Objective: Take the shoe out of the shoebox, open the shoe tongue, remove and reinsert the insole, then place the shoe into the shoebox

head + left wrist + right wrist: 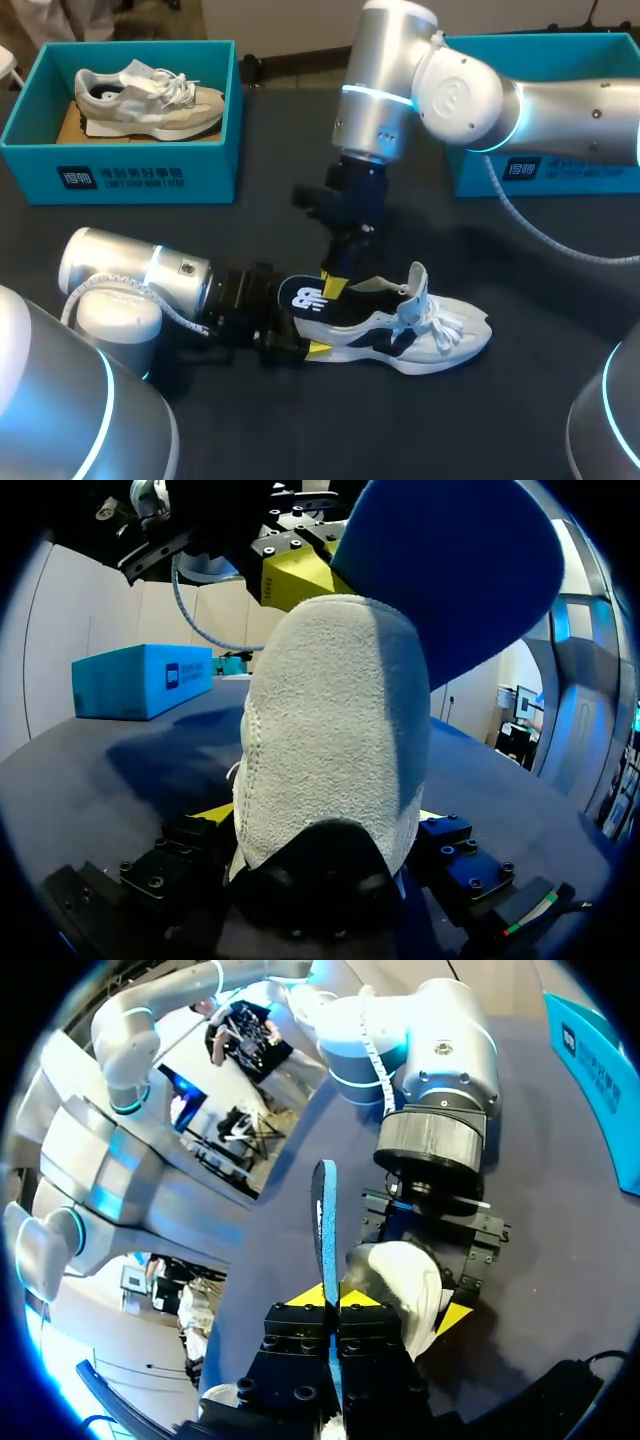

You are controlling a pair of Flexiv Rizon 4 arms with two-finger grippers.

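Blue insole (325, 1220), bearing a white logo, is being pinched edge-on by the closed right jaws above the heel of the white and navy shoe (420, 330). Left jaws are clamping that heel from both sides; the shoe is lying on the dark table (300, 430), apart from a teal shoebox (205, 165) with a printed front label.

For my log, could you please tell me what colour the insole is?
The insole is blue; it shows best in the left wrist view.

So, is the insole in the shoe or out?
Lifted out at the heel: right gripper pinches the blue insole above the shoe; far end hidden.
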